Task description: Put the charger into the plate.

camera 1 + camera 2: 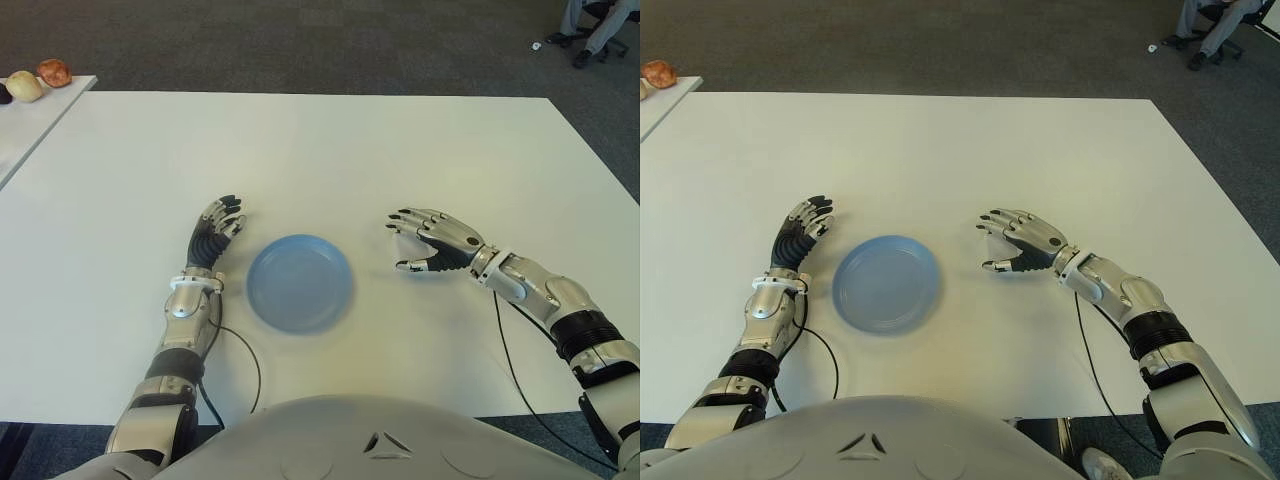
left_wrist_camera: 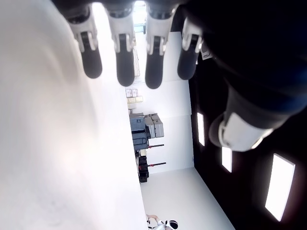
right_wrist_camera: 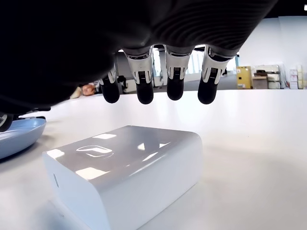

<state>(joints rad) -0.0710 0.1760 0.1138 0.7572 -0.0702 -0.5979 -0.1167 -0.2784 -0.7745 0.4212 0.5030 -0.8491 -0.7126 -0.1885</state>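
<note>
White worktop (image 1: 330, 140). Left robot hand (image 1: 213, 232): at 9 o'clock of the plate, fingers extended, holding nothing. Plate (image 1: 299, 282): blue, round, lying between the two hands, nothing in it. Charger (image 3: 127, 170): white glossy block, flat on the worktop at 3 o'clock of the plate, under the right palm; long axis level with the worktop, heading not determinable. Right robot hand (image 1: 430, 243): hovers over the charger, fingers spread, gripping nothing.
</note>
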